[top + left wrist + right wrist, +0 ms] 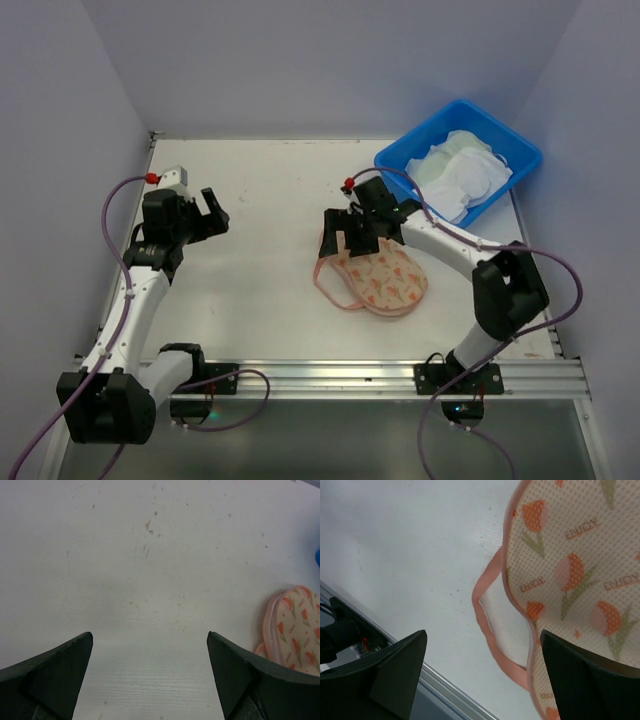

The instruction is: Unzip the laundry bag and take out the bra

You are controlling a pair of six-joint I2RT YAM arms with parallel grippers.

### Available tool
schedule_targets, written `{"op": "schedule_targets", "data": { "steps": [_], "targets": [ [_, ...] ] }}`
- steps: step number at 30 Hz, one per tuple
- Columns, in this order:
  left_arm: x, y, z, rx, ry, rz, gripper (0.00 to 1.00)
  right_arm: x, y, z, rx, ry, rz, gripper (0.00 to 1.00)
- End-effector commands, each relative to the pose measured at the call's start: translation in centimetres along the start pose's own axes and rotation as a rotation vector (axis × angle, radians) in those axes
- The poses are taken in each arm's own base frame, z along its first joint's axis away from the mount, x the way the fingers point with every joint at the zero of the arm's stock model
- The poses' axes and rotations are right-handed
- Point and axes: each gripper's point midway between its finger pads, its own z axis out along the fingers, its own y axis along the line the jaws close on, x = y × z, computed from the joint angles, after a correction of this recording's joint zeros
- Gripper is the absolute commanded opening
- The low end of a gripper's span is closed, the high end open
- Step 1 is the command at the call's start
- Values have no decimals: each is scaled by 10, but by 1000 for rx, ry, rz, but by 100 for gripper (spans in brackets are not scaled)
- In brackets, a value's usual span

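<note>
I'm hovering left fingers and right fingers wide, holding nothing — the laundry bag is lying on the desk at the right pair's 5 o'clock (unpinned) — tugging risks dragging it.

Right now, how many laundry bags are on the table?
1. The laundry bag lies mid-table, under the right gripper. White fabric fills the blue tub; anything under it is hidden.
</note>
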Motion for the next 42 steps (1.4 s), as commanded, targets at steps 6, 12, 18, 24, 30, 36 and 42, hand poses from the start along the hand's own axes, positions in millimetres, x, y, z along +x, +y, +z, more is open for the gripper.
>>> {"op": "schedule_targets", "data": {
  "steps": [6, 12, 18, 24, 30, 36, 42],
  "targets": [
    [-26, -14, -10, 68, -86, 15, 100, -71, 8, -149, 146, -512, -108, 99],
    [-59, -31, -55, 110, -200, -7, 100, -74, -35, -266, 390, -870, -43, 99],
    [-106, -31, -131, 52, -384, 34, 100, -27, -48, -381, 462, -1212, -15, 99],
    [-128, -27, -208, 15, -553, 35, 100, 33, -53, -450, 417, -1439, -48, 99],
    [-133, -16, -262, -49, -653, 32, 100, 78, -55, -481, 366, -1584, -123, 99],
    [-128, -9, -289, -68, -706, 18, 100, 91, -64, -477, 375, -1606, -143, 99],
    [-122, -4, -286, -84, -699, 14, 100, 90, -62, -470, 365, -1587, -161, 99]
  ]
}}
